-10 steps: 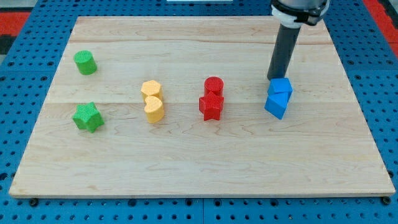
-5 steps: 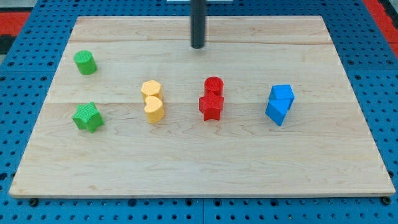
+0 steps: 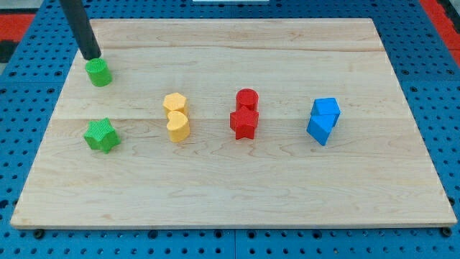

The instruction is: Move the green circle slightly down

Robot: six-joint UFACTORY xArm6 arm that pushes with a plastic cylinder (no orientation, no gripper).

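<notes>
The green circle (image 3: 98, 73) is a short green cylinder near the wooden board's upper left. My tip (image 3: 91, 57) stands just above it in the view, at its top-left edge, touching or almost touching it. The dark rod rises from the tip toward the view's top left. A green star (image 3: 100, 135) lies below the circle, well apart from it.
Two yellow blocks (image 3: 176, 116) stand stacked close together left of centre. A red cylinder over a red star (image 3: 245, 114) sits at centre. Two blue blocks (image 3: 323, 120) touch at the right. The wooden board (image 3: 230, 194) rests on a blue pegboard (image 3: 21, 144).
My tip has swept left along the board's top, from beside the blue blocks, past the top centre, to the green circle's upper edge. The two blue blocks have moved slightly down; no other block has moved.
</notes>
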